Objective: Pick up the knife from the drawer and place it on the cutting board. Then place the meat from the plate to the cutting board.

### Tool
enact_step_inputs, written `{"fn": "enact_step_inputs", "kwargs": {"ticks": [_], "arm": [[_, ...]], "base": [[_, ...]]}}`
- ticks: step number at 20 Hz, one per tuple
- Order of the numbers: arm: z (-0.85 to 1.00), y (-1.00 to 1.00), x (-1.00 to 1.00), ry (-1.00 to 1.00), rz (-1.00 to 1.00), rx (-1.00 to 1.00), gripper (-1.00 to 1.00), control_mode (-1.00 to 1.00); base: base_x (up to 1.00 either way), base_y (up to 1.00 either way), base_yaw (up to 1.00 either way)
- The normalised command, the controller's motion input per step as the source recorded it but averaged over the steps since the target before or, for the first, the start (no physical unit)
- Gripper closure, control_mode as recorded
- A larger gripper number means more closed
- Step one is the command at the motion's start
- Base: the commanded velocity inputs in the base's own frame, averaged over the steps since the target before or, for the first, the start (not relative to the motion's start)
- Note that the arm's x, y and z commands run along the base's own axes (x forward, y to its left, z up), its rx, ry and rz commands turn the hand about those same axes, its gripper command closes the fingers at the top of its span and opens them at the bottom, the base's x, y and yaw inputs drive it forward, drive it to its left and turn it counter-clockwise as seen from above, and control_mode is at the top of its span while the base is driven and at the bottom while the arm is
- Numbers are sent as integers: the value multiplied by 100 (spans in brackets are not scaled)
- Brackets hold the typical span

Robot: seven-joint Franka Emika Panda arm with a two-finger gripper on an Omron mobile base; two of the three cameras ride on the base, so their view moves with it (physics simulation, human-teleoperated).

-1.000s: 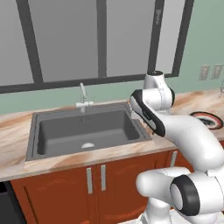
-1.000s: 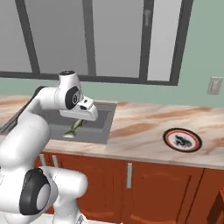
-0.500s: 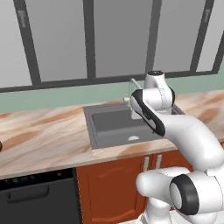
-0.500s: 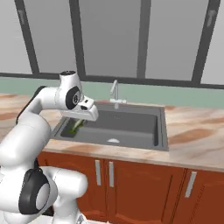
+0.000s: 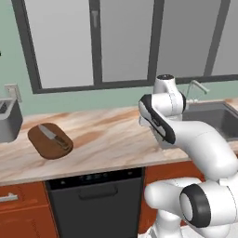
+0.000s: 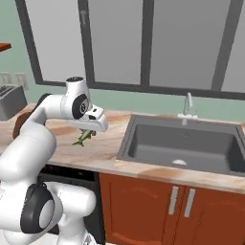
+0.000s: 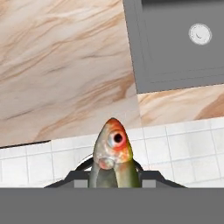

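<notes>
Two-finger gripper (image 6: 86,134) at end of white arm is clamped on the meat (image 6: 83,137), a small pale, green-streaked fish-shaped piece; in right base view it hangs under the hand, tilted, above the marbled beige countertop (image 6: 110,153), just left of the dark grey sink basin (image 6: 186,146). Hand view: fish head w/ orange-red patch and round eye (image 7: 113,148) sticks out between the jaws, counter and sink corner beyond it, white tiled floor nearer. Left base view: dark brown oval wooden cutting board (image 5: 46,145) lies on counter far left, well apart from the arm; slim knife w/ dark handle and silver blade (image 5: 54,137) lies on it, diagonally. Grey toaster (image 5: 8,122) sits just left of board at frame edge. Black dishwasher front (image 5: 97,197) under counter, reddish-brown drawer w/ silver bar handle (image 5: 18,199) to its left, shut. Faucet (image 6: 188,106) behind sink, windows above.
</notes>
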Motion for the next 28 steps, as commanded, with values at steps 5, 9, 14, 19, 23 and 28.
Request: {"fn": "enact_step_inputs", "kwargs": {"ticks": [5,9,14,19,23,28], "arm": [[0,0,0,0,0,0,100,100],[0,0,0,0,0,0,100,100],[0,0,0,0,0,0,100,100],[0,0,0,0,0,0,100,100],[0,0,0,0,0,0,100,100],[0,0,0,0,0,0,100,100]], "base": [[7,98,17],[22,96,20],[36,60,16],[43,4,19],[40,-10,19],[62,1,22]]}}
